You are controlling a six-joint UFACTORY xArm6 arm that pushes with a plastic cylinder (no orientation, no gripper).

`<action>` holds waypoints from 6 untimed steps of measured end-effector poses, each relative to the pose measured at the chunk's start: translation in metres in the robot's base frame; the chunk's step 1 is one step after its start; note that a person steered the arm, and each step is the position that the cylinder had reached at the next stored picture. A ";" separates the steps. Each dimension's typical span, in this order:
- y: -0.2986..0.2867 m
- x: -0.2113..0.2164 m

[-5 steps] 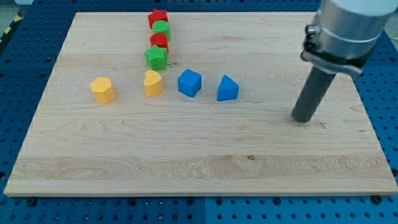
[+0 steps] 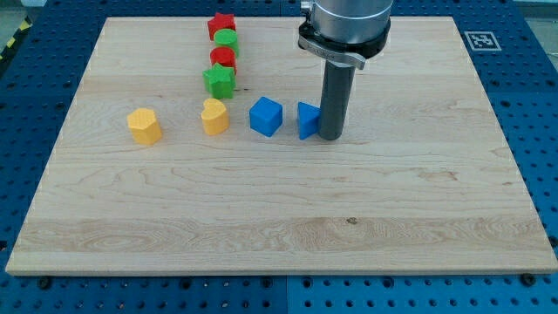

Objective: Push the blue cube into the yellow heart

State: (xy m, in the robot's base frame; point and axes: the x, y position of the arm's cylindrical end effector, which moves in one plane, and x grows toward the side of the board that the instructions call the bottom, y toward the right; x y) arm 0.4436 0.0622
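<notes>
Nearest the view's bottom, a broad stretch of the pale wooden surface (image 2: 261, 227), grain running left to right, set on a blue perforated base (image 2: 540, 131). Further up, a row of four small blocks across the middle: at the view's left a yellow rounded block (image 2: 144, 126) (shape hard to make out), then the yellow heart-shaped block (image 2: 214, 116), then the blue cube (image 2: 266, 116) just beside it on the view's right with a narrow strip of wood between them, not touching. Next along, a second blue block (image 2: 307, 119), wedge-like, partly hidden on its right side. Pressed against that right side, or very nearly so, my tip (image 2: 330, 137), the lower end of the straight dark rod (image 2: 336, 100), standing upright on the wood. So, tip to the view's right of the blue cube, with the second blue block between the two. No hand on this arm, only the rod, so nothing to report as spread or pressed together. Above the rod, the grey metal collar and arm body (image 2: 344, 22). Farther back, above the yellow heart, a tight column rising toward the view's top: a green star-shaped block (image 2: 220, 81), a red block (image 2: 223, 58), a green round block (image 2: 226, 38), and a red star-shaped block (image 2: 221, 23).
</notes>
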 end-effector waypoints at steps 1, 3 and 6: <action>-0.006 -0.004; -0.049 -0.009; -0.123 -0.030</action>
State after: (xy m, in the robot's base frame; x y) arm 0.4138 -0.0605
